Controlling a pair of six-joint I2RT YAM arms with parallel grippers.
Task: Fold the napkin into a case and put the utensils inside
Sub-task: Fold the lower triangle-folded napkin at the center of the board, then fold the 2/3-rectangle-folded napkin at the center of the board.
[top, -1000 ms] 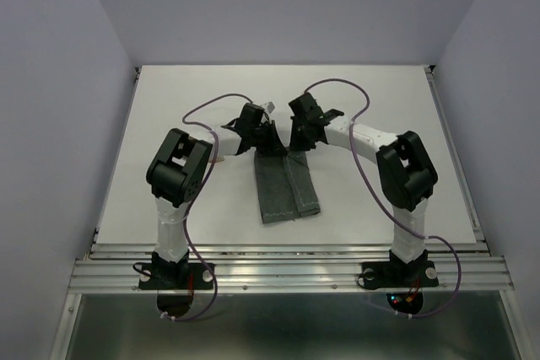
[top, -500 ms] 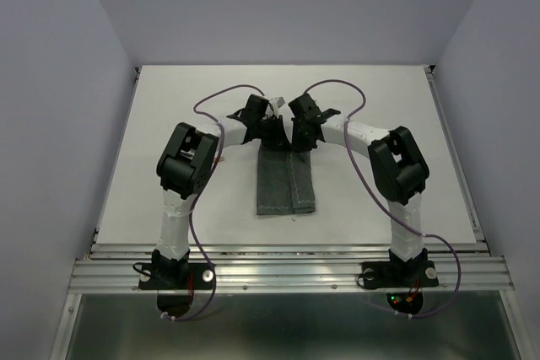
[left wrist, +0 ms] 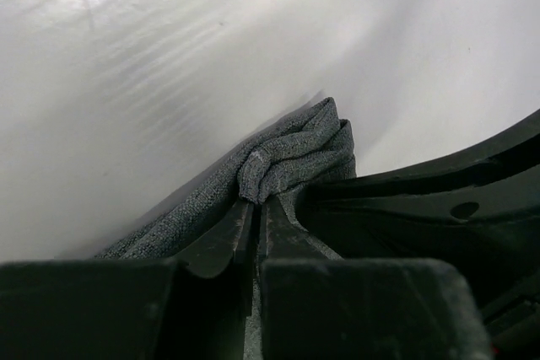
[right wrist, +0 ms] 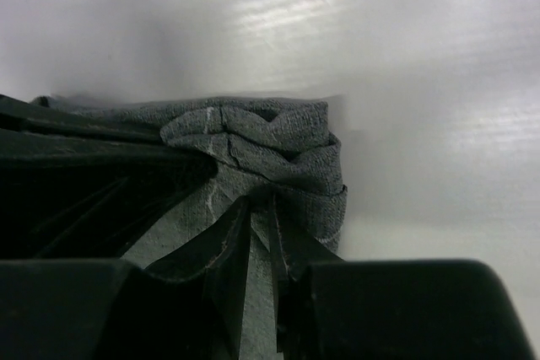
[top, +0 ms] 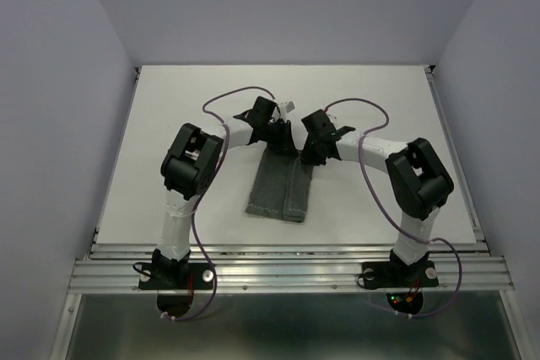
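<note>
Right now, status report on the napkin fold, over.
Left gripper shut on napkin, far end. Right gripper likewise. Napkin folded narrow, on table. No utensils in view.

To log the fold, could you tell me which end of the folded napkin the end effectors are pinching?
The far end of the napkin: left end effector and right end effector each pinch bunched cloth there; the near end lies flat, untouched.

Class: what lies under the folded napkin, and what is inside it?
Only the white table shows around the napkin. Its folds cover whatever is inside or beneath; no utensils are visible.
</note>
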